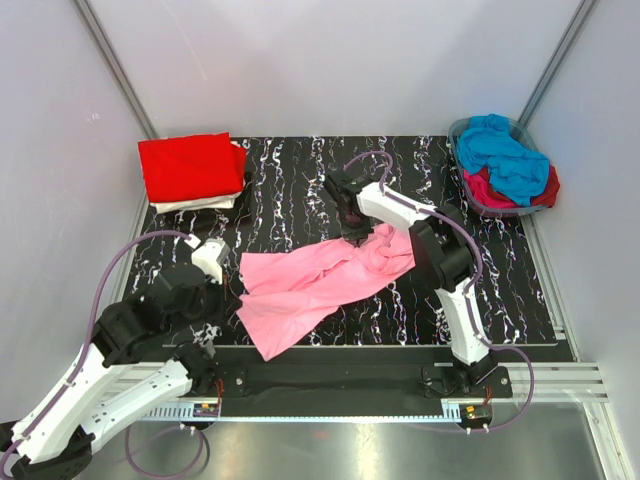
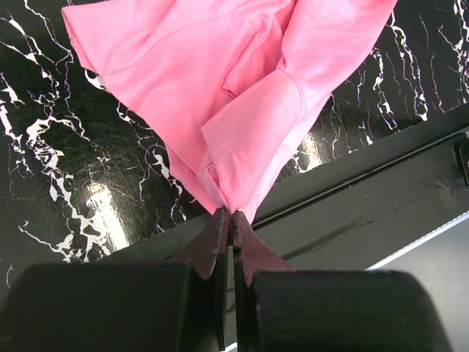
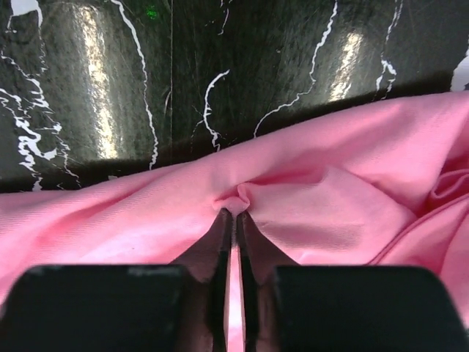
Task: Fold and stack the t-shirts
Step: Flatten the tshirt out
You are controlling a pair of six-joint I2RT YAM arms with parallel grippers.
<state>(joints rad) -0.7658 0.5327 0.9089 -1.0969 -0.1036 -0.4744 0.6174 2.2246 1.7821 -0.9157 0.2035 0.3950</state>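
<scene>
A light pink t-shirt (image 1: pixel 310 285) lies crumpled across the middle of the black marbled table (image 1: pixel 290 190). My left gripper (image 2: pixel 231 213) is shut on a bunched corner of the pink t-shirt (image 2: pixel 220 95) near the table's front edge. At the shirt's upper edge, right of its middle, my right gripper (image 3: pixel 234 213) is shut on a small pinched fold of the pink t-shirt (image 3: pixel 308 198). In the top view the left gripper (image 1: pixel 237 290) sits at the shirt's left edge and the right gripper (image 1: pixel 357 237) at its upper right. A folded red t-shirt (image 1: pixel 190 167) rests on a white one (image 1: pixel 205 203) at the back left.
A grey-rimmed plastic basket (image 1: pixel 460 135) at the back right holds bright blue (image 1: pixel 505 155) and magenta (image 1: pixel 490 190) cloth. White walls with metal rails close in the table. A dark metal rail (image 1: pixel 350 380) runs along the near edge.
</scene>
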